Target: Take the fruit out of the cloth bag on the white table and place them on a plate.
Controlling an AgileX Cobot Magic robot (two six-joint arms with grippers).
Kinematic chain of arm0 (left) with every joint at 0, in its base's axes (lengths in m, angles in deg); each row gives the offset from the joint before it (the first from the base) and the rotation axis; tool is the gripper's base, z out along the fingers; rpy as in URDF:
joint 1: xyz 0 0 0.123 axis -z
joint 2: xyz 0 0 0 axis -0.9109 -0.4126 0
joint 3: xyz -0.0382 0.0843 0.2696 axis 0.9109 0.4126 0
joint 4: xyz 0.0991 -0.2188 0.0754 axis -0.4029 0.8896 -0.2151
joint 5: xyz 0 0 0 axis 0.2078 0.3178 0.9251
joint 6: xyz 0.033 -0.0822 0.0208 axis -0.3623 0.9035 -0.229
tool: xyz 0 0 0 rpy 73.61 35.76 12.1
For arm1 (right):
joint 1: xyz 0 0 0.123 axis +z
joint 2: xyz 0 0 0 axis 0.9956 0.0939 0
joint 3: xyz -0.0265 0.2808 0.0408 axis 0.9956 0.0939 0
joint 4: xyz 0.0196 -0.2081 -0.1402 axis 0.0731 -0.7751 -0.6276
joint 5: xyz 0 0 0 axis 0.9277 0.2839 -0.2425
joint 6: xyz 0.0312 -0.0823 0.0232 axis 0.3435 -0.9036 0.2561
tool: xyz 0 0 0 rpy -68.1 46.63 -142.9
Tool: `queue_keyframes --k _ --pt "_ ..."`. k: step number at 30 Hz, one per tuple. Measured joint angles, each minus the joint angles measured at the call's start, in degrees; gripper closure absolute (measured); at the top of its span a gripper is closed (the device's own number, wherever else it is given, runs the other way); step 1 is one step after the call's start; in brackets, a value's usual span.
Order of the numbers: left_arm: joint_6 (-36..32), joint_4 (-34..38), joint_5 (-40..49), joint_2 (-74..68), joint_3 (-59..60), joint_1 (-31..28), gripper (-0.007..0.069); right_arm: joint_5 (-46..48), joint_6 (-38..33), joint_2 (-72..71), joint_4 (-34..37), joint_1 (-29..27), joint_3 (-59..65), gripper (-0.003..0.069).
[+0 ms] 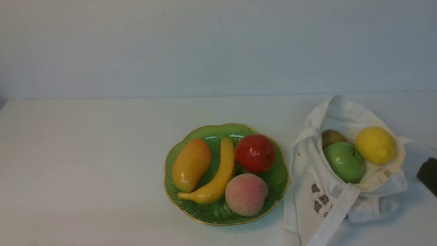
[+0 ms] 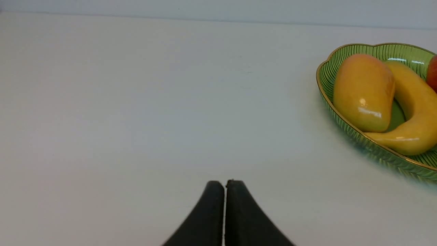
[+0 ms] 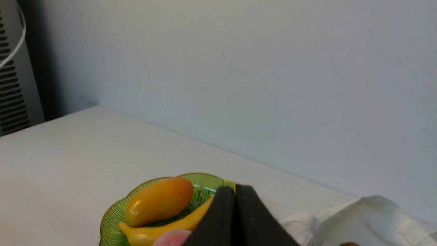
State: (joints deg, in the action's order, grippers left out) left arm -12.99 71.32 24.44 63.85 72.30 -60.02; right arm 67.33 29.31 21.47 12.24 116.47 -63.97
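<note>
Judging this as between picks: right gripper (image 3: 235, 188) empty, jaws pressed together, near the cloth bag (image 1: 341, 112); left gripper (image 2: 225, 183) likewise pressed together, empty, over bare white table (image 1: 85, 153). Peach (image 1: 245, 194) sits on the plate (image 1: 169, 160) with mango (image 1: 191, 164), banana (image 1: 218, 174) and red apple (image 1: 255, 153). Green apple (image 1: 344, 162), lemon (image 1: 375, 145) and olive-brown fruit (image 1: 331, 136) lie in the bag. Next: spread the right jaws, reach into the bag mouth, probably for the green apple.

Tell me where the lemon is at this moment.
In the front view, the lemon lies far to the right, in the open mouth of the cloth bag, just right of the green apple.
</note>
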Motion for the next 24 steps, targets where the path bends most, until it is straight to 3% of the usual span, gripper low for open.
queue_keyframes --k 15,24 --pt "0.1 0.0 0.0 0.0 0.0 0.0 0.0632 1.5 0.0 -2.3 1.0 -1.3 4.2 0.0674" --pt "0.1 0.0 0.0 0.0 0.0 0.0 0.0632 5.2 1.3 -14.9 2.3 -20.8 19.5 0.0674"
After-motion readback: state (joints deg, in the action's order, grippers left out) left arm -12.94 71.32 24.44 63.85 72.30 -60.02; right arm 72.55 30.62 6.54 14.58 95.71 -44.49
